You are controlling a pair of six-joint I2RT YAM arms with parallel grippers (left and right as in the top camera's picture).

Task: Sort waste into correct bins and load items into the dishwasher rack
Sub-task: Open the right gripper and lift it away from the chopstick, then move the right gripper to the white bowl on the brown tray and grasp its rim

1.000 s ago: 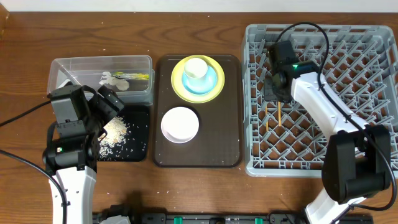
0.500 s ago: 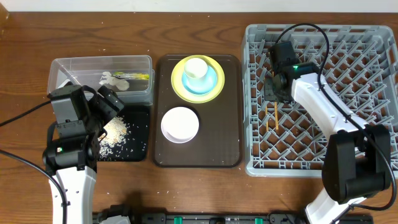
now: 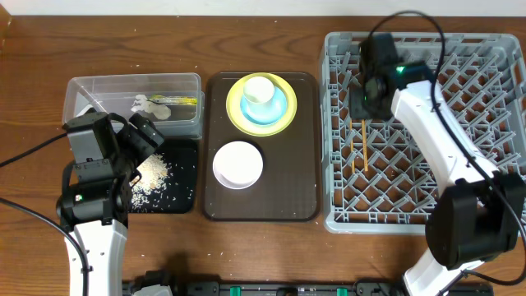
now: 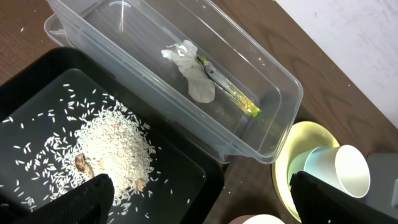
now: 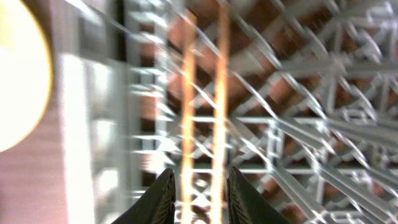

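Observation:
The pair of chopsticks (image 3: 352,152) (image 5: 188,93) lies flat in the left part of the grey dishwasher rack (image 3: 477,99). My right gripper (image 3: 366,103) (image 5: 200,199) hovers just above the chopsticks, jaws apart and holding nothing; the wrist view is blurred. My left gripper (image 3: 146,136) (image 4: 199,205) stands wide open over the black tray (image 4: 180,174), which holds rice scraps (image 4: 115,149). The clear tub (image 3: 131,78) contains the tissue (image 4: 193,68) and wrapper (image 4: 233,96). A cream cup (image 3: 258,89) sits in the blue bowl (image 3: 275,107) on the yellow plate (image 3: 234,111).
A dark brown serving tray (image 3: 304,181) lies between the bins and the rack, carrying the plate stack and a white bowl (image 3: 238,163). The rack's upright pegs surround the chopsticks. Cables trail from both arms.
My right gripper has opened, let go of the chopsticks and drawn back toward the rack's far side. The chopsticks now rest in the rack. The left arm has not moved.

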